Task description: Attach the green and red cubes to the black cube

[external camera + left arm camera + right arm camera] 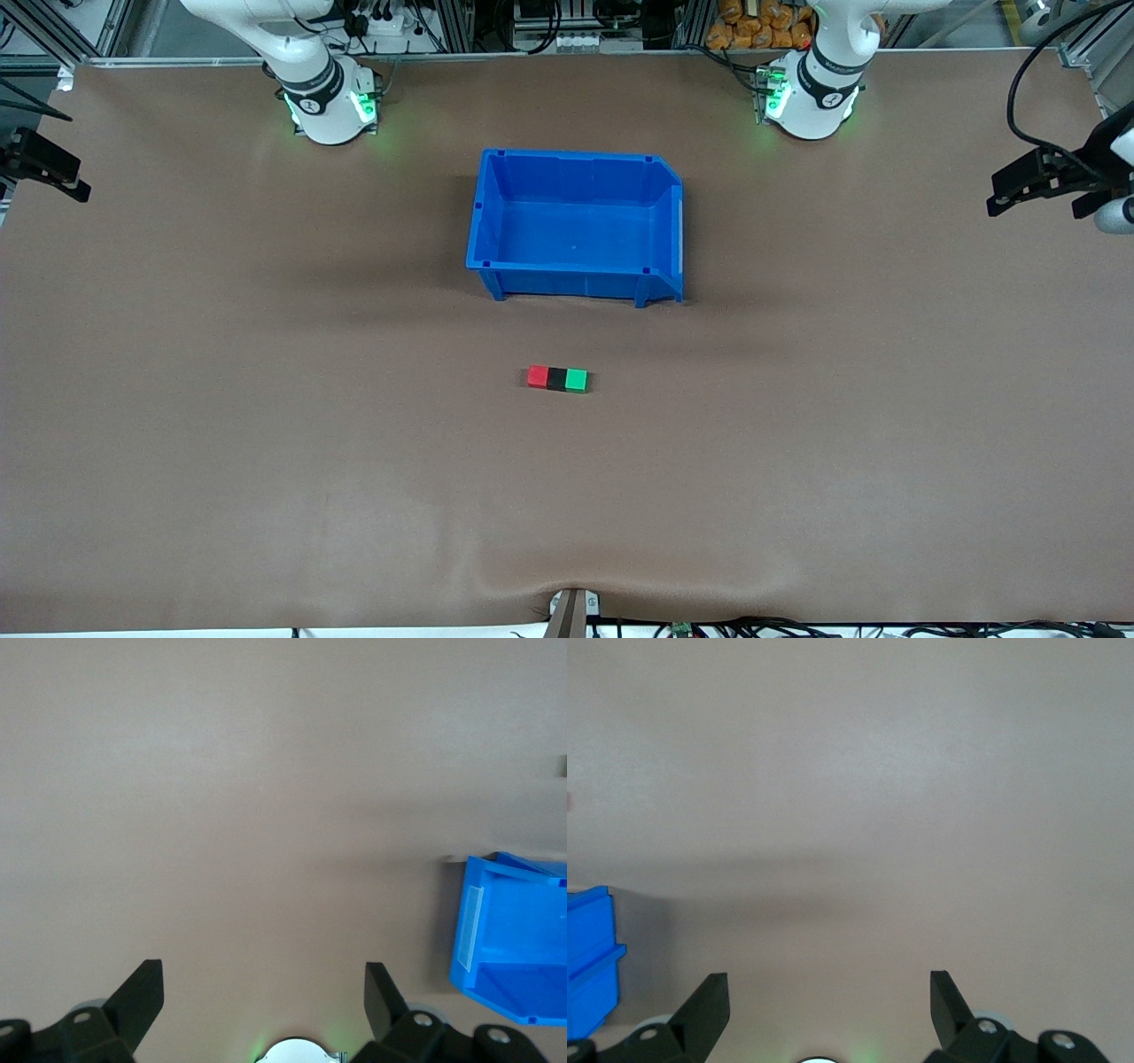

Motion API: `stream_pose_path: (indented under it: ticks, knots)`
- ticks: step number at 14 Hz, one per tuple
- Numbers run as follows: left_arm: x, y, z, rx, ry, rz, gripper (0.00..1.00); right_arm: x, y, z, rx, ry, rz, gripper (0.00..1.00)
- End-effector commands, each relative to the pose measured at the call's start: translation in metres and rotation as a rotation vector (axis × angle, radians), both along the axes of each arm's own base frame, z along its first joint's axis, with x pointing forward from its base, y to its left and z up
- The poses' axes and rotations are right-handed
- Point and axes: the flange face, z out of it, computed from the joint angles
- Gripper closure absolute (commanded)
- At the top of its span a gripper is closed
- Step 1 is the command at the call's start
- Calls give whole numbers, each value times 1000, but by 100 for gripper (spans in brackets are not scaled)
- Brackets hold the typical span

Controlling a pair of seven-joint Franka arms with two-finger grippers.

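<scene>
Lying in a single row on the brown table covering (266, 461), the three small plain cubes are touching face to face: the bright red solid-coloured cube (537, 377) toward the right arm's end, the matte black cube (556, 379) in the middle, and the bright green solid-coloured cube (577, 380) toward the left arm's end. The row is sitting nearer to the front camera than the large blue plastic bin (496, 213), well apart from it, and the bin is showing nothing inside. Judging from this arrangement, the attachment appears to be already made.

The row's long axis is running from one arm's end of the table to the other, so each coloured cube is facing the arm on its own side. Both arms are at the table's edges, well apart from the cubes. The left gripper (264, 992) is hanging over bare table with its two dark fingers spread wide and nothing between them; a corner of the bin is showing in its wrist view. The right gripper (829, 1003) is likewise spread wide and holding nothing, over bare table beside the bin's outer wall.

Neither gripper is noticeably nearer to the row; any further approach would be coming in along the row's axis from either end
</scene>
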Motion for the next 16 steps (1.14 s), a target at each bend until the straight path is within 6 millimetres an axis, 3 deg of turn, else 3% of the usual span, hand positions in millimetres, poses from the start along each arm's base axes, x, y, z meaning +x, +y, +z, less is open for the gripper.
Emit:
stream_pose_path:
  ticks: [1,6,16]
  knots:
    - [0,-8,11,-23,7,-25,0,2,-1,3,9,2,-5,0]
    - [-4,-21,15,-59,3,-34,0,2,-1,2,9,6,-6,0]
    - [-6,-9,14,-58,16,-19,0,2,-3,0,11,9,-11,0]
